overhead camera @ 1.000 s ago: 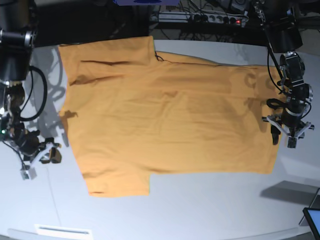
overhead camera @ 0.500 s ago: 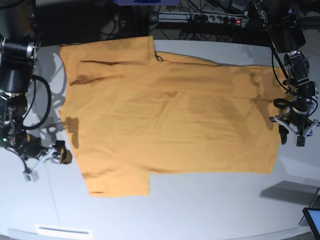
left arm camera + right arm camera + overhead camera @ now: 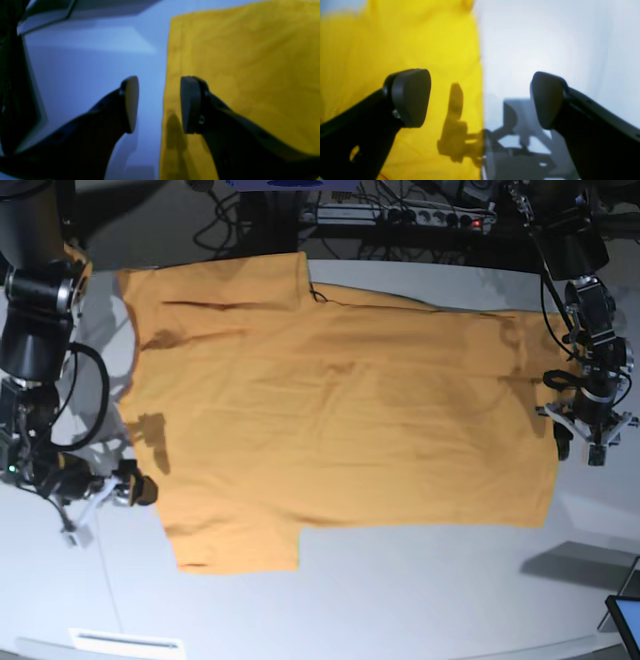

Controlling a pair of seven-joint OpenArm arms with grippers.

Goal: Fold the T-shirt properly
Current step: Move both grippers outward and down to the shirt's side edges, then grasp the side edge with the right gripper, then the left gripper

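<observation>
While open grippers [image 3: 480,100] straddle T-shirt [image 3: 340,410] edges
</observation>
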